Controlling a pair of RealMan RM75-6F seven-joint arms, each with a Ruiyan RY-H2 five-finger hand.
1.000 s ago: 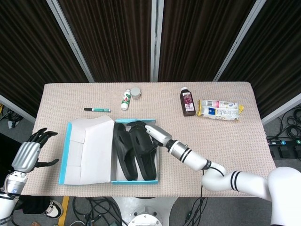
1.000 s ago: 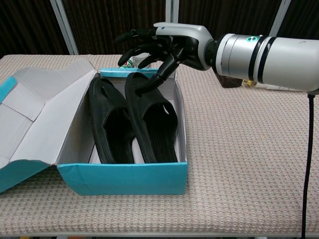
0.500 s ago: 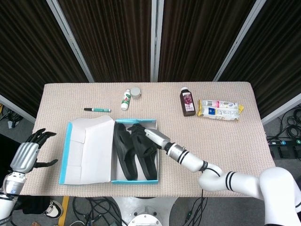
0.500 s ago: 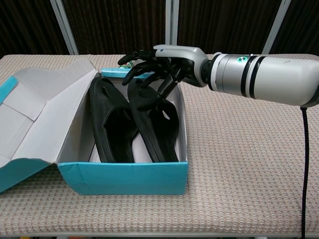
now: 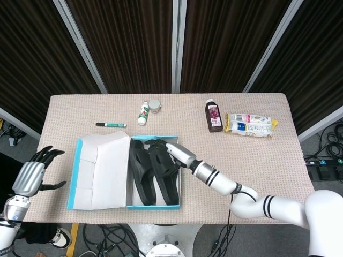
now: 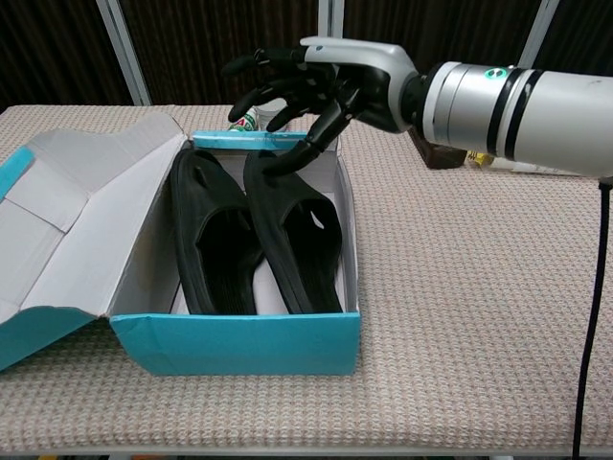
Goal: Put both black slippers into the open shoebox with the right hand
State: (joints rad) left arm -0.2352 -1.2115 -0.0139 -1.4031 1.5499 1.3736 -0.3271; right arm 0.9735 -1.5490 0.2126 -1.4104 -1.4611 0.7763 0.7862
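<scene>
With both black rubber slippers inside open teal cardboard shoebox: right hand above toe end, fingers spread, empty. Likely light, flexible; best gripped by strap. Left hand open, idle.

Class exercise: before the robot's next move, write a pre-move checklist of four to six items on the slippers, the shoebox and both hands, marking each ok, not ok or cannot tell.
1. Left slipper lies inside the shoebox: ok.
2. Right slipper lies inside the shoebox: ok.
3. Right hand has let go of the right slipper: cannot tell; one fingertip is at its far end.
4. Box lid folded open, off the slippers: ok.
5. Left hand off the table, holding nothing: ok.
6. Small bottle beyond the box stays outside the hand's way back: cannot tell.
</scene>
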